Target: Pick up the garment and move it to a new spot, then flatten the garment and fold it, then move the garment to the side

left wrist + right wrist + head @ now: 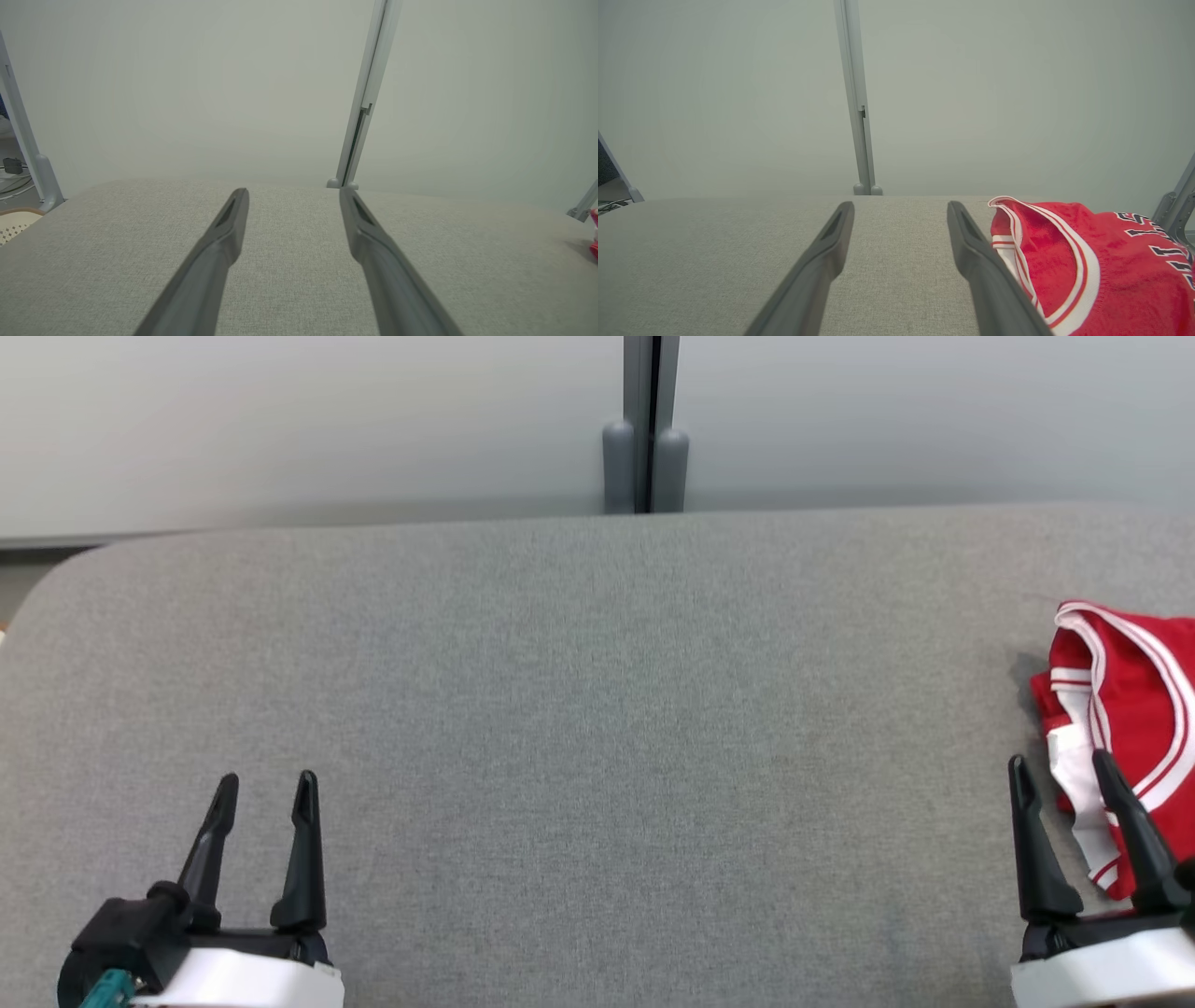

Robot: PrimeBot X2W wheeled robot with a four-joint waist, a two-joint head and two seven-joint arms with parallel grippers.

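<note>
A red garment with white trim lies bunched at the right edge of the grey table, cut off by the frame. In the right wrist view the garment shows dark lettering. My right gripper is open at the lower right, its right finger over the garment's near edge and its left finger over bare table. In its own view the right gripper has nothing between its fingers. Far from the garment, at the lower left, my left gripper is open and empty, also seen as the left gripper in its wrist view.
A pale partition wall with a grey post stands behind the table's far edge. The table's left corner is rounded. A cream perforated object sits off the table's left side. A sliver of the garment shows far right.
</note>
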